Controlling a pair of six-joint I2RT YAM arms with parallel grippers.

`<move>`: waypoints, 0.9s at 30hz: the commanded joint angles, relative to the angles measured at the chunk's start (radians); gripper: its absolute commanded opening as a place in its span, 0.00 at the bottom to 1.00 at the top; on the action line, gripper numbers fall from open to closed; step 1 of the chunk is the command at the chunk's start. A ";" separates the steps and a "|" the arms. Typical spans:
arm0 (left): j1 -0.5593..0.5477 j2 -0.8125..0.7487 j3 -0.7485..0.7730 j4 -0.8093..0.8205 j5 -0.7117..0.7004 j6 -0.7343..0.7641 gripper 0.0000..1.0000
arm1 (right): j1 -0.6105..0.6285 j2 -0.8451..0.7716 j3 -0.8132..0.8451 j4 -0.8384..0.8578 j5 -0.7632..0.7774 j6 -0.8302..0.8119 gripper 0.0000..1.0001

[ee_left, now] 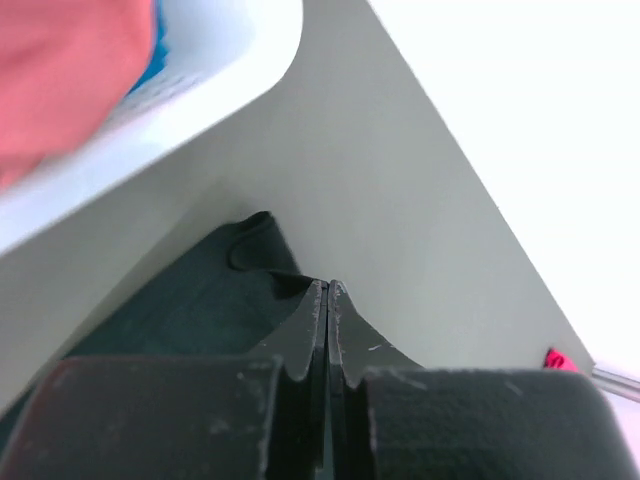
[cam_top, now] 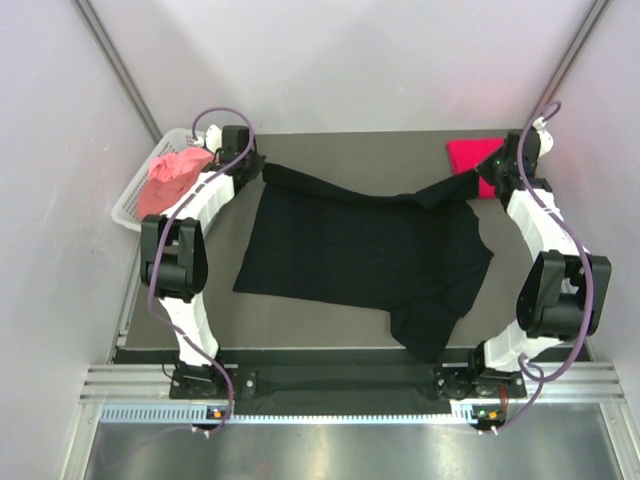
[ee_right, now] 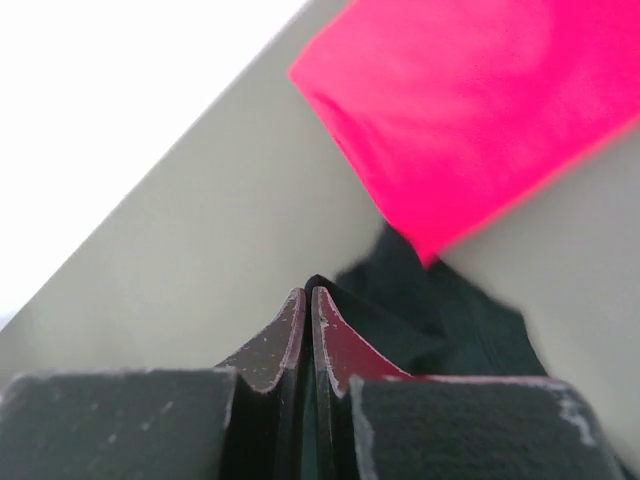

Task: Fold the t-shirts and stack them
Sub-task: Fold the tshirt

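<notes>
A black t-shirt (cam_top: 360, 250) lies spread across the table, its far edge pulled up between both grippers. My left gripper (cam_top: 256, 168) is shut on its far left corner; in the left wrist view the jaws (ee_left: 328, 286) meet at the edge of the dark cloth (ee_left: 190, 310). At the far right corner my right gripper (cam_top: 489, 180) is also shut, with black cloth (ee_right: 450, 320) showing at its closed tips (ee_right: 308, 290). A folded crimson t-shirt (cam_top: 468, 155) (ee_right: 480, 100) lies just beyond that corner. A salmon pink t-shirt (cam_top: 172, 178) (ee_left: 60, 70) sits in the basket over a bit of blue cloth (ee_left: 150, 65).
The white lattice basket (cam_top: 135, 200) (ee_left: 210, 85) stands off the table's far left corner, close to my left gripper. Pale walls close in the table at the back and both sides. One black sleeve hangs toward the near edge (cam_top: 425, 340).
</notes>
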 commanded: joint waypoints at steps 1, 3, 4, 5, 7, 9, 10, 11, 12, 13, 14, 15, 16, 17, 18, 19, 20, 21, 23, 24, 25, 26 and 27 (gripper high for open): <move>0.025 0.058 0.066 0.152 0.057 0.021 0.00 | -0.018 0.054 0.090 0.172 -0.068 -0.092 0.00; 0.026 0.096 0.106 0.170 0.069 0.029 0.00 | -0.018 0.095 0.109 0.269 -0.124 -0.129 0.00; 0.029 0.110 0.118 0.181 0.075 0.029 0.00 | -0.018 0.109 0.120 0.286 -0.140 -0.141 0.00; 0.032 0.122 0.129 0.179 0.082 0.029 0.00 | -0.018 0.122 0.131 0.297 -0.145 -0.149 0.00; 0.038 0.145 0.146 0.234 0.089 0.029 0.00 | -0.019 0.152 0.154 0.330 -0.158 -0.161 0.00; 0.048 0.165 0.163 0.242 0.092 0.030 0.00 | -0.019 0.169 0.169 0.381 -0.174 -0.187 0.00; 0.052 0.174 0.175 0.238 0.094 0.032 0.00 | -0.019 0.174 0.175 0.392 -0.198 -0.193 0.00; 0.055 0.185 0.192 0.238 0.095 0.032 0.00 | -0.018 0.178 0.188 0.404 -0.203 -0.198 0.00; 0.061 0.188 0.195 0.239 0.098 0.033 0.00 | -0.019 0.177 0.191 0.422 -0.208 -0.199 0.00; 0.063 0.190 0.198 0.238 0.094 0.033 0.00 | -0.019 0.174 0.194 0.435 -0.221 -0.201 0.00; 0.065 0.185 0.198 0.244 0.091 0.033 0.00 | -0.018 0.162 0.194 0.441 -0.224 -0.200 0.00; 0.066 0.187 0.200 0.244 0.091 0.035 0.00 | -0.016 0.155 0.198 0.418 -0.223 -0.196 0.00; 0.066 0.182 0.201 0.245 0.092 0.041 0.00 | -0.016 0.146 0.215 0.392 -0.203 -0.187 0.00; 0.066 0.182 0.201 0.248 0.091 0.042 0.00 | -0.015 0.125 0.217 0.371 -0.194 -0.183 0.00; 0.066 0.179 0.201 0.247 0.091 0.044 0.00 | -0.010 0.111 0.212 0.358 -0.168 -0.181 0.00; 0.066 0.178 0.200 0.247 0.089 0.045 0.00 | -0.005 0.093 0.191 0.345 -0.148 -0.173 0.00; 0.066 0.176 0.198 0.247 0.085 0.045 0.00 | -0.002 0.055 0.179 0.338 -0.126 -0.169 0.00; 0.066 0.175 0.197 0.244 0.083 0.047 0.00 | -0.001 0.034 0.165 0.335 -0.110 -0.164 0.00; 0.066 0.173 0.190 0.245 0.085 0.048 0.00 | -0.001 -0.021 0.130 0.323 -0.065 -0.157 0.00; 0.066 0.171 0.189 0.245 0.085 0.050 0.00 | -0.001 -0.038 0.119 0.317 -0.051 -0.155 0.00; 0.066 0.165 0.181 0.245 0.085 0.052 0.00 | -0.001 -0.056 0.108 0.312 -0.030 -0.160 0.00; 0.065 0.161 0.175 0.248 0.088 0.050 0.00 | -0.001 -0.085 0.088 0.312 -0.022 -0.170 0.00; 0.065 0.155 0.169 0.252 0.088 0.050 0.00 | 0.001 -0.099 0.079 0.309 -0.016 -0.175 0.00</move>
